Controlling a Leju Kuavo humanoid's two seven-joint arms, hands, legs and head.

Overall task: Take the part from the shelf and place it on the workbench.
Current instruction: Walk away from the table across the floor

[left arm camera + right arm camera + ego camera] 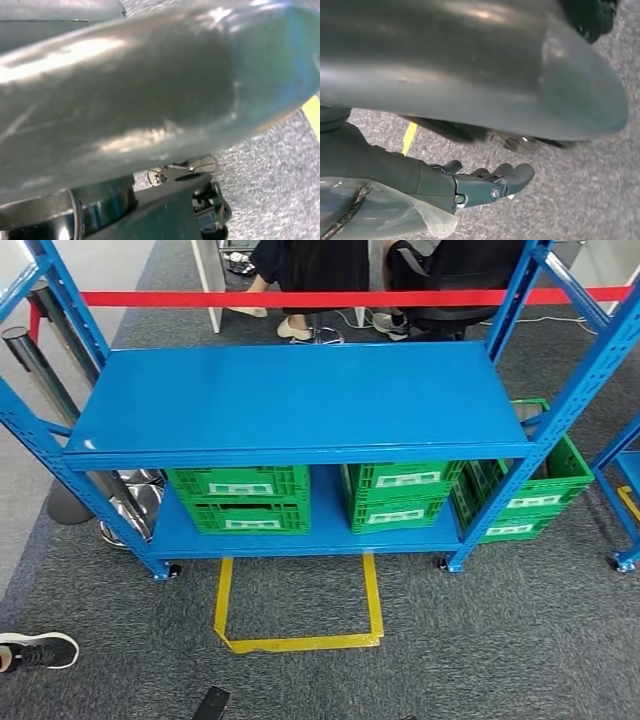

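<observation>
Blue steel shelf unit [302, 405] ahead, top deck bare; 4 green slatted plastic crates [240, 498] on lower deck. Part not identifiable, possibly inside a crate. Right hand [486, 182] hangs over grey carpet [565, 200], fingers extended together, holding nothing. Left hand: state cannot tell. Risk: low reach under top deck, forearm striking blue edge, or picking wrong crate.

Smooth painted-metal shelf [302, 400], blue with a slight sheen. Ribbed green plastic crates [240, 498] beneath, matt. Rough grey carpet floor [483, 640], glossy yellow tape [298, 643] at 6 o'clock. Shiny chrome post [38, 370] at 9 o'clock. Dark matt plastic right robot hand [490, 182].
</observation>
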